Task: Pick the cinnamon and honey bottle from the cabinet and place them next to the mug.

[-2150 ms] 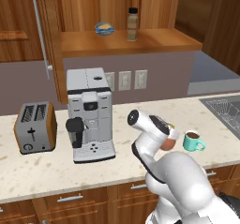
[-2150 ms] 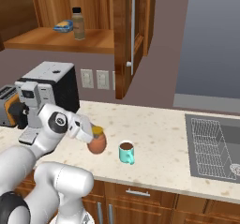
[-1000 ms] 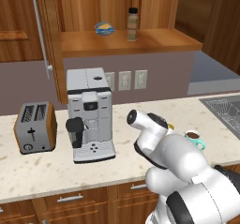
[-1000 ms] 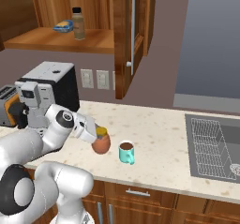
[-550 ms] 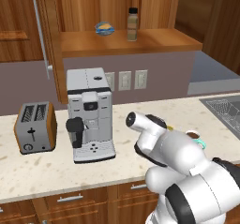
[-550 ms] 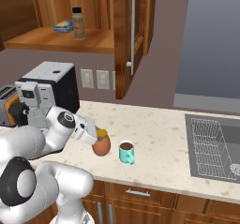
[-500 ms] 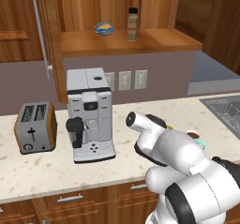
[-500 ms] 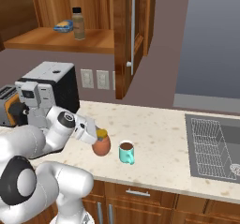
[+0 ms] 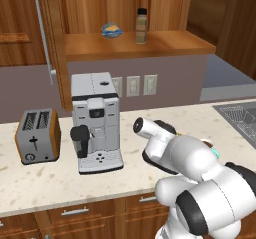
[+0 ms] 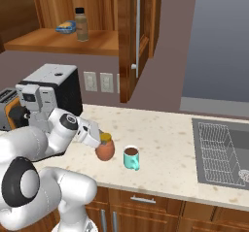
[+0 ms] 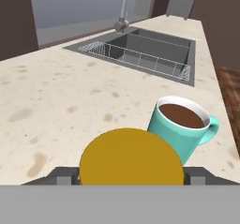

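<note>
I had the honey bottle [image 10: 105,150] down on the counter [image 10: 160,139], just beside the mug [image 10: 131,157].

Left base view: my arm hid most of the mug [image 9: 212,149]; well above it, the cinnamon [image 9: 142,26] stood upright on the open shelf of the cabinet [image 9: 135,45], a small blue and yellow thing [image 9: 111,30] near it. Right base view: my gripper [image 10: 100,140] sat at the bottle's lid, the mug close on the sink [image 10: 221,151] side of the bottle; the cinnamon [image 10: 81,24] was up on the shelf. Hand view: my fingers [image 11: 61,175] flanked the yellow lid of the bottle [image 11: 131,158], clamped on it as far as I could tell, with the mug [image 11: 180,126] right behind it, full of brown liquid.
</note>
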Controlling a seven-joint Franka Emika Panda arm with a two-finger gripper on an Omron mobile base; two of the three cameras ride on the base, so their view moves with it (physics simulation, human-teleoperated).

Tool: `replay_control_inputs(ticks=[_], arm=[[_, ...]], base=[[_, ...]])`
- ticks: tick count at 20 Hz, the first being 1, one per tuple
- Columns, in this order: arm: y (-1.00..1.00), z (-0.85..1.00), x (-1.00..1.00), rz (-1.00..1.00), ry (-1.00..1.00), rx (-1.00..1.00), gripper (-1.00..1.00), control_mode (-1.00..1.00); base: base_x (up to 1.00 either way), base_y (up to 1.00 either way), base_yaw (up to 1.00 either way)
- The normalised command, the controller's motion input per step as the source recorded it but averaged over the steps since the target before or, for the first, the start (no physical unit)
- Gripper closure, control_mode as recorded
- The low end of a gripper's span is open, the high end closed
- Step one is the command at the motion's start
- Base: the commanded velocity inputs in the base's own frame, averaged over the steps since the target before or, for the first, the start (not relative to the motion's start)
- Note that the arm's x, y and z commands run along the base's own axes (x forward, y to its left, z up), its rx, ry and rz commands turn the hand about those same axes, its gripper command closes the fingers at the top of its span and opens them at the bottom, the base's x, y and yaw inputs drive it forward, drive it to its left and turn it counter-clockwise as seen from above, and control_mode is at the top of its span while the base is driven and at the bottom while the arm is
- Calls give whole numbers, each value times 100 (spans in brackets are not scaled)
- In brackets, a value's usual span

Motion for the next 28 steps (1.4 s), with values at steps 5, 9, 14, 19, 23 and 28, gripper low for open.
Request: replay_control_inputs(ticks=[5,9,14,19,23,28], arm=[[0,0,0,0,0,0,-100,-100],[-1,0,0,0,0,0,-100,-100],[0,2,0,0,0,0,-100,-100],[0,28,-1,0,0,0,-100,-100],[0,41,0,0,0,0,-100,-100],[-5,51,-1,0,0,0,-100,-100]], base=[[0,0,0],[0,0,0],[0,0,0],[0,0,0],[0,0,0],[0,0,0]])
